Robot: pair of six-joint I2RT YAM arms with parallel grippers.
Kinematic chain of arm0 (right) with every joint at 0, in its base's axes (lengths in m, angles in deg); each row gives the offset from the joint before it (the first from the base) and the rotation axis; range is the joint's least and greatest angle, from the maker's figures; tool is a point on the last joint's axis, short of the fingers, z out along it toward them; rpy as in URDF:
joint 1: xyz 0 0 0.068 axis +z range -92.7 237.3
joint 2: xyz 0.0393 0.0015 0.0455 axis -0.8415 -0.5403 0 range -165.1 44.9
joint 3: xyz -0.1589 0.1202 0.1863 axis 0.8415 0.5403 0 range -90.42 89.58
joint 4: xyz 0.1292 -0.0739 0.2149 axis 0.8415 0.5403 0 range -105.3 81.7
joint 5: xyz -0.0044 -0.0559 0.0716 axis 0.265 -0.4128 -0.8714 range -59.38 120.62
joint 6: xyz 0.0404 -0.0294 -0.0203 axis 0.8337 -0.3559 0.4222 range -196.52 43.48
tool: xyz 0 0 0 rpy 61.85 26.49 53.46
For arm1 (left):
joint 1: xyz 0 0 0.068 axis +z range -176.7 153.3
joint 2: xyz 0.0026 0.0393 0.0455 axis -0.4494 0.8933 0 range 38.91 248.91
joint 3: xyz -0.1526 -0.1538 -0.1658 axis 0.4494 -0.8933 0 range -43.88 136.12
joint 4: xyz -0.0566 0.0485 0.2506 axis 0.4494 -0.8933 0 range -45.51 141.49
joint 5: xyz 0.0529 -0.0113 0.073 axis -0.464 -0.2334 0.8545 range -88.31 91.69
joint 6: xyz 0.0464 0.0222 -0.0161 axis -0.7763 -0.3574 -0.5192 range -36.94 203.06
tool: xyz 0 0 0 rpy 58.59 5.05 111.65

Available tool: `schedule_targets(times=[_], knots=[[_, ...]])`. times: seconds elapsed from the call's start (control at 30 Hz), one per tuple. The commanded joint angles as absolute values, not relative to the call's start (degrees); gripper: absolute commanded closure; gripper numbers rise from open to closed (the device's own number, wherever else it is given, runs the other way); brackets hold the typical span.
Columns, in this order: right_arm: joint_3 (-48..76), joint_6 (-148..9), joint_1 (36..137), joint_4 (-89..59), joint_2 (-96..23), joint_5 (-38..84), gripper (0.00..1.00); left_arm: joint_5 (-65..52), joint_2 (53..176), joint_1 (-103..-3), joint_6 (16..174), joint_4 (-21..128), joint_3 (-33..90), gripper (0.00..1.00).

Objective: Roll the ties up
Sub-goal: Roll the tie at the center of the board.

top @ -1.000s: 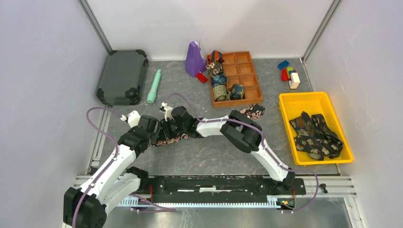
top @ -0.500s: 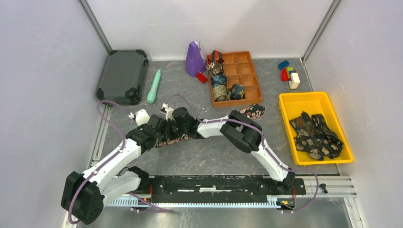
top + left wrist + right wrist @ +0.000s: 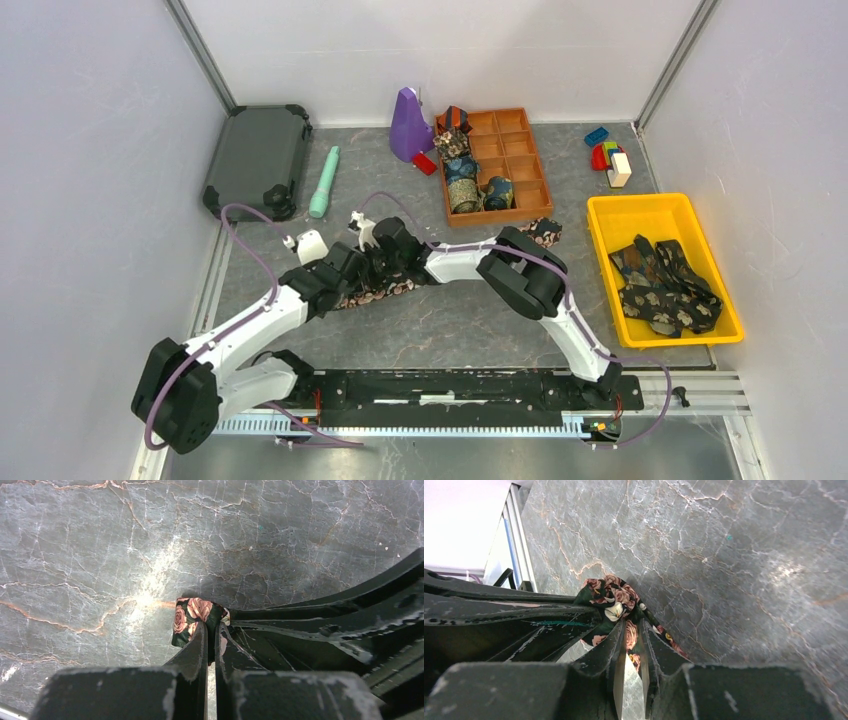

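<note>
Mostly covered: the rose-patterned dark tie [image 3: 385, 291]
The left arm [image 3: 255, 320] and right arm [image 3: 470, 262] hide its middle; one end shows near the brown wooden tray [image 3: 500, 218].

I count five rolled ties [image 3: 463, 195], one laid-out tie [image 3: 187, 616], one wooden tray [image 3: 515, 150], one yellow bin [image 3: 640, 215] and one dark case [image 3: 258, 160].

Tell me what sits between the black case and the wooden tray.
A teal flashlight, a purple cone and a red block, seen in the top view.
</note>
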State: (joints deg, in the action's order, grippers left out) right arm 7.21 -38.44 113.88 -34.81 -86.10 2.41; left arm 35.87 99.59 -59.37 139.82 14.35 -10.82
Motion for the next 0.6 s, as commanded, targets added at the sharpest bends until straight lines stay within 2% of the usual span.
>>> schedule_targets(times=[0.0, 0.2, 0.57], knots=[[7.2, -41.8, 113.2, -30.8, -80.5, 3.0, 0.78, 38.6, 100.4, -60.5, 143.0, 15.8, -8.8, 0.98], [12.5, -43.8, 110.6, -29.3, -75.5, 4.7, 0.78, 38.5, 101.3, -62.0, 141.9, 17.2, -8.6, 0.98], [30.8, -43.7, 103.1, -35.5, -63.6, 3.6, 0.78, 37.7, 104.7, -64.7, 140.8, 22.0, -10.4, 0.98]])
